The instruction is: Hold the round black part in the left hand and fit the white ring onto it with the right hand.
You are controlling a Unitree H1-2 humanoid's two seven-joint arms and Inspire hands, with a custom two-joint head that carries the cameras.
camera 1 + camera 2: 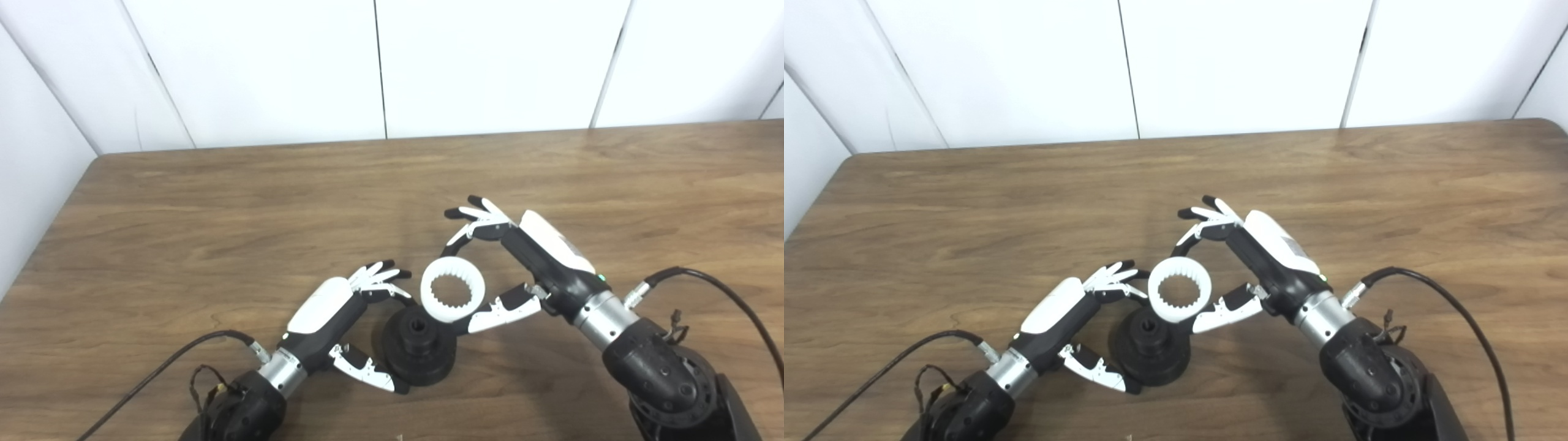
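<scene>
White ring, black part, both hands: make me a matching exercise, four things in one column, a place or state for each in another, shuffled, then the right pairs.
Things:
1. white ring
2. round black part
3. left hand
4. right hand

States:
A. sits on the table
B. fingers around the black part
C. toothed inside, tilted above the black part
D. holds the ring

Pairs: 1-C, 2-A, 3-B, 4-D

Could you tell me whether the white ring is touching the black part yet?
Cannot tell. In both eye views the ring overlaps the black part's top edge, so no gap or contact shows plainly.
</scene>
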